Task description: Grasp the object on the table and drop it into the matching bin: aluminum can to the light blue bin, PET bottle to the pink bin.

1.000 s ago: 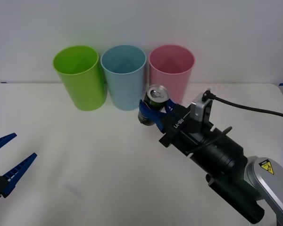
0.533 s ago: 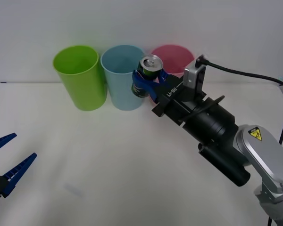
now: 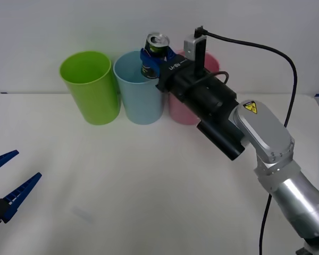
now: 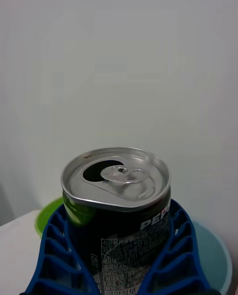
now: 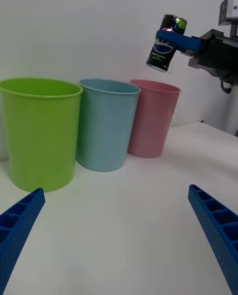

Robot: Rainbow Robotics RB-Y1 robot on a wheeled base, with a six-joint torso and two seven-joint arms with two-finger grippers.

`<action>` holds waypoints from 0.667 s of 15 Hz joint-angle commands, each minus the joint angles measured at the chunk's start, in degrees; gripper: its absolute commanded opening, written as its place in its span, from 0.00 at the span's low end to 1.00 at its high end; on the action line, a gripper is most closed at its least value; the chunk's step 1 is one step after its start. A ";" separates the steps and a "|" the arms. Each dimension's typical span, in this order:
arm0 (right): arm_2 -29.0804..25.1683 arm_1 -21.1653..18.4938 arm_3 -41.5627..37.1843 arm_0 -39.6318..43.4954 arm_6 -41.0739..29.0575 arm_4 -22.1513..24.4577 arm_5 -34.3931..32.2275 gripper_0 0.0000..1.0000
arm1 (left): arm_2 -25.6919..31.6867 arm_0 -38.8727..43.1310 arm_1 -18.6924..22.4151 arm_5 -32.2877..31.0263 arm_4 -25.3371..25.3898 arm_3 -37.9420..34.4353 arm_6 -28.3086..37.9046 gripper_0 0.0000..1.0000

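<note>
My right gripper point(image 3: 152, 58) is shut on the aluminum can point(image 3: 156, 49), a small silver-topped can with a dark label, held up in the air and slightly tilted. In the front view the can hangs over the right part of the light blue bin's point(image 3: 140, 90) rim, next to the pink bin point(image 3: 179, 110), which the arm partly hides. The right wrist view shows the can's pull-tab top point(image 4: 116, 176) between the blue fingers point(image 4: 54, 255). In the left wrist view the can point(image 5: 166, 42) is well above the bins' rims. My left gripper point(image 3: 10, 178) is open and well above the table's near left.
A lime green bin point(image 3: 90, 87) stands left of the light blue one, all three in a row at the back of the white table point(image 3: 149, 180). A black cable point(image 3: 266, 58) arcs over the right arm. A white wall stands behind the bins.
The right gripper has lifted the can up and to the left, from in front of the pink bin to above the light blue bin's rim. The left arm has not moved.
</note>
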 commanded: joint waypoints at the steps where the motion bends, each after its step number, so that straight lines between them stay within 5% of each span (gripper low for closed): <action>1: -1.52 3.80 8.64 -5.72 -0.10 1.38 0.24 0.00 | 0.00 0.00 0.00 0.00 0.00 0.00 0.00 1.00; 10: -6.09 12.85 27.19 -17.32 2.18 5.95 0.24 0.00 | 0.00 0.00 0.00 0.00 0.00 0.00 0.00 1.00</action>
